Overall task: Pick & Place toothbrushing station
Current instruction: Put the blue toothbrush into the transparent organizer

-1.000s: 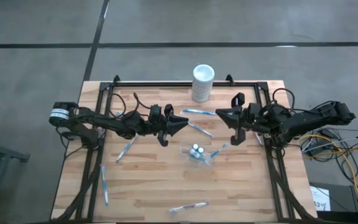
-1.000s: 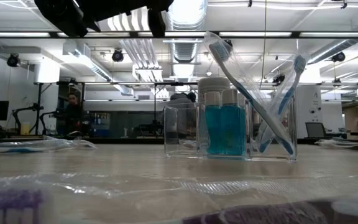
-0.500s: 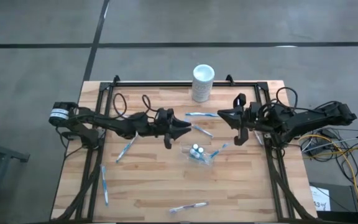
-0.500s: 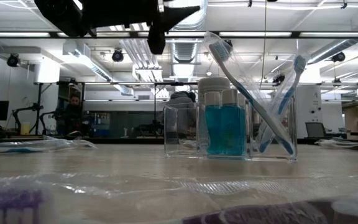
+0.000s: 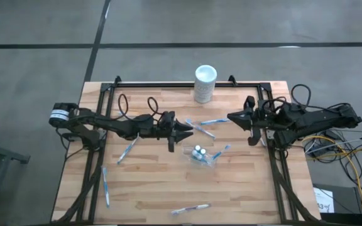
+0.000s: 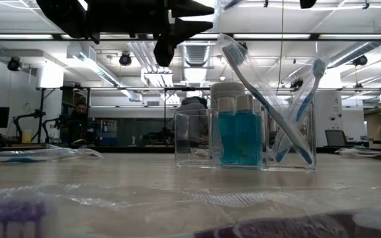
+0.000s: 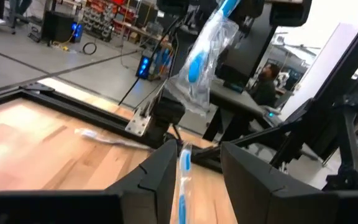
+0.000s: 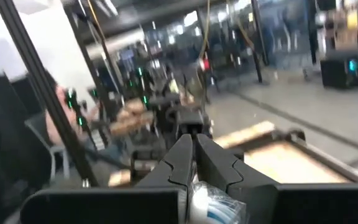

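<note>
Two grippers meet above mid-table: we judge the wrapped toothbrush (image 5: 213, 121), pinched in the shut right gripper (image 5: 231, 117), light, slippery, best gripped mid-handle by the part-open, empty left gripper (image 5: 190, 130).

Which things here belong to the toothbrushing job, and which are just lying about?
Job:
- clear cup holding teal tubes
- wrapped toothbrush held by the right gripper
- loose toothbrushes on the table
- left gripper, open

Lying about:
- white cylinder at the far edge
</note>
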Motion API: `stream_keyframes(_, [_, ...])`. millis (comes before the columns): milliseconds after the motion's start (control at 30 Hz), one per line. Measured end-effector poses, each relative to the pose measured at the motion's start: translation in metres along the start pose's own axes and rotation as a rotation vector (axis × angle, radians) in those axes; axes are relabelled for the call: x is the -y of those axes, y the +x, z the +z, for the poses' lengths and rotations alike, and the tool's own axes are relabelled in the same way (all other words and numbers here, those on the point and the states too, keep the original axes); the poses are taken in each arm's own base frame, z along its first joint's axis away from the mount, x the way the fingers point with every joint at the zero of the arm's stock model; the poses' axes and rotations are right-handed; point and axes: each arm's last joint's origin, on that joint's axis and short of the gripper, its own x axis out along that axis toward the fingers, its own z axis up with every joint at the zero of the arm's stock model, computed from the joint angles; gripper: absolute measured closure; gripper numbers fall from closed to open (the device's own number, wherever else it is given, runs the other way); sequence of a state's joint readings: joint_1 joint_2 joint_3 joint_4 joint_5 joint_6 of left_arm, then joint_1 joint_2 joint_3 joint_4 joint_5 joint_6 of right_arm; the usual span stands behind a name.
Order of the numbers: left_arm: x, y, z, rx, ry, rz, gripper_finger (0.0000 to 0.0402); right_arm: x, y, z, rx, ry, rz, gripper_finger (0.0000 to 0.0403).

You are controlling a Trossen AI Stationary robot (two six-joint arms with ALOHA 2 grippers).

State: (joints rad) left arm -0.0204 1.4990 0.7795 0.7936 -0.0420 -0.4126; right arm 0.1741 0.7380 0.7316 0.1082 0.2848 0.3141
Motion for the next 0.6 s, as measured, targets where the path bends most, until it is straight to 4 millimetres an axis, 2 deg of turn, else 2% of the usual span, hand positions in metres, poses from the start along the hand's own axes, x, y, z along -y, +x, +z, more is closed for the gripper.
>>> stream_keyframes(300, [-0.004, -0.003, -0.001, -0.057, 0.004, 0.04, 0.027, -0.012, -0.005, 0.04, -0.339, -0.038, -0.093, 0.039])
stream_keyframes(600, [-0.005, -0.012, 0.011, -0.056, 0.097, 0.107, 0.0271, -0.029, 0.005, 0.066, -0.545, 0.042, -0.034, 0.039])
